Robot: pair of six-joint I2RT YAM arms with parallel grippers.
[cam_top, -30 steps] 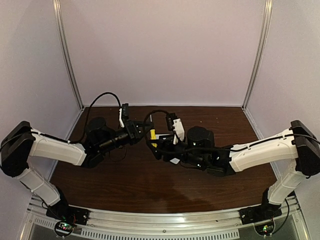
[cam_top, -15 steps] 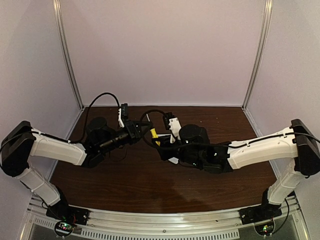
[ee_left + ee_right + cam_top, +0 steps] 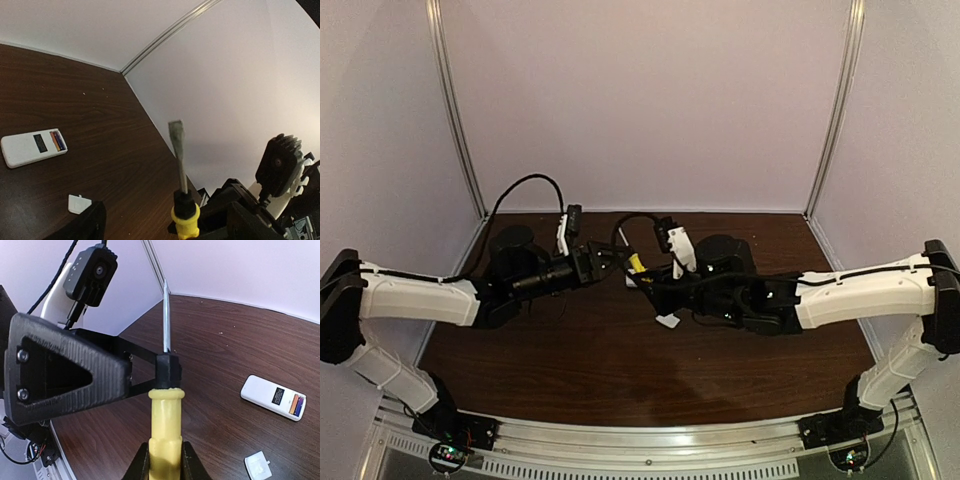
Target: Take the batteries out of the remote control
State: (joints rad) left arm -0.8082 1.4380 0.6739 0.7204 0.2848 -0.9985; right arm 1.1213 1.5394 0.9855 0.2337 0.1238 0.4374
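Observation:
The remote control lies flat on the brown table, a white slab with a dark window. Its compartment is uncovered, and the batteries show in it as orange and blue-purple strips. From the left wrist the remote control and the batteries appear the same way. My right gripper is shut on the yellow handle of a screwdriver, blade pointing away. My left gripper is open, its fingers standing apart on either side of the screwdriver. Both grippers meet above the table's middle.
A small white square lid piece lies on the table near the remote, also seen as the lid piece in front of the right gripper. Pale walls and metal posts enclose the brown table.
My right gripper has shut on the screwdriver's yellow handle. My left gripper has then opened and let go of the screwdriver. Both arms shifted slightly toward the back.

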